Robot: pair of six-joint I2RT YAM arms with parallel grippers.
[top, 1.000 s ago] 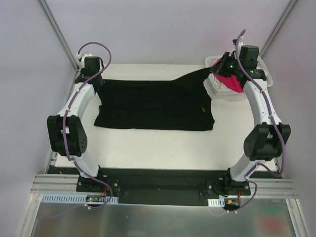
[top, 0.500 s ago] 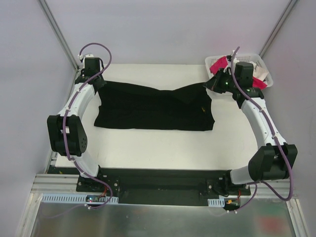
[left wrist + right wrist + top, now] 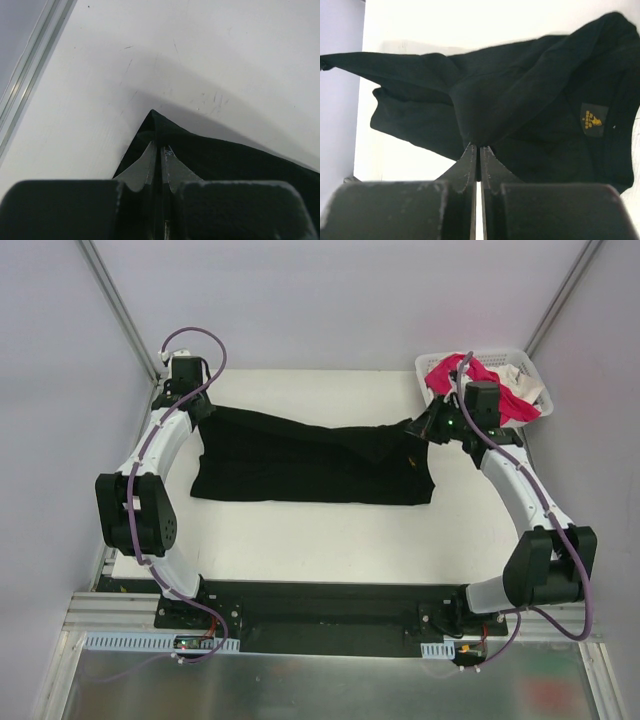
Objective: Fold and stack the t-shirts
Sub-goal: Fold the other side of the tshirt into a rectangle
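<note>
A large black t-shirt (image 3: 310, 465) lies spread across the white table. My left gripper (image 3: 198, 412) is shut on its far left corner, and the left wrist view shows that gripper (image 3: 160, 146) pinching the cloth's pointed tip (image 3: 225, 160). My right gripper (image 3: 416, 428) is shut on the far right corner, which is lifted off the table. In the right wrist view the black cloth (image 3: 520, 90) bunches at that gripper (image 3: 479, 146), and a small yellow label (image 3: 591, 119) shows. A bright pink t-shirt (image 3: 445, 372) and a white one (image 3: 518, 375) sit in the basket.
The white lattice basket (image 3: 500, 353) stands at the table's far right corner, just behind my right wrist. An aluminium frame rail (image 3: 30, 75) runs along the table's left edge. Bare white table (image 3: 320, 540) lies between the shirt and the arm bases.
My right gripper has moved from over the basket toward the near left, drawing the black shirt's corner with it and uncovering the pink shirt. The left gripper has stayed put.
</note>
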